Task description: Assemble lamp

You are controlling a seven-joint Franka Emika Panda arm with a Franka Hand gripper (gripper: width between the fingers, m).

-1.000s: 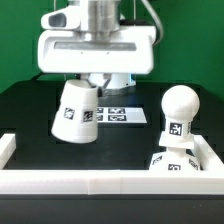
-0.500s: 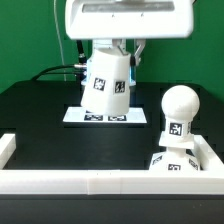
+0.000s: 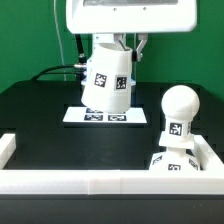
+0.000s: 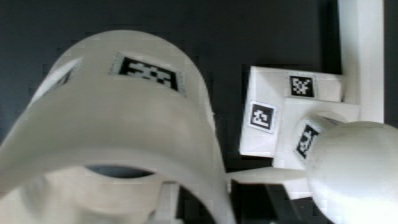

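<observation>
My gripper [image 3: 111, 47] is shut on the white cone shade [image 3: 105, 80] and holds it in the air above the marker board [image 3: 105, 117], slightly tilted. In the wrist view the shade [image 4: 125, 110] fills the left half of the frame, with one tag facing the camera. The round bulb [image 3: 180, 106] stands upright on the small square base [image 3: 172, 162] at the exterior view's right, apart from the shade. Both also show in the wrist view: the bulb [image 4: 365, 160] beside the shade, and the base [image 4: 276, 100] with its tags. One fingertip is hidden by the shade.
A white rail [image 3: 90, 181] runs along the front of the black table, with raised ends at the exterior view's left [image 3: 6, 147] and right [image 3: 213, 160]. Cables [image 3: 60, 72] lie behind the marker board.
The arm has risen and lifted the shade from low at the exterior view's left to above the marker board. In the last half second it barely moved. Bulb and base have not moved.
</observation>
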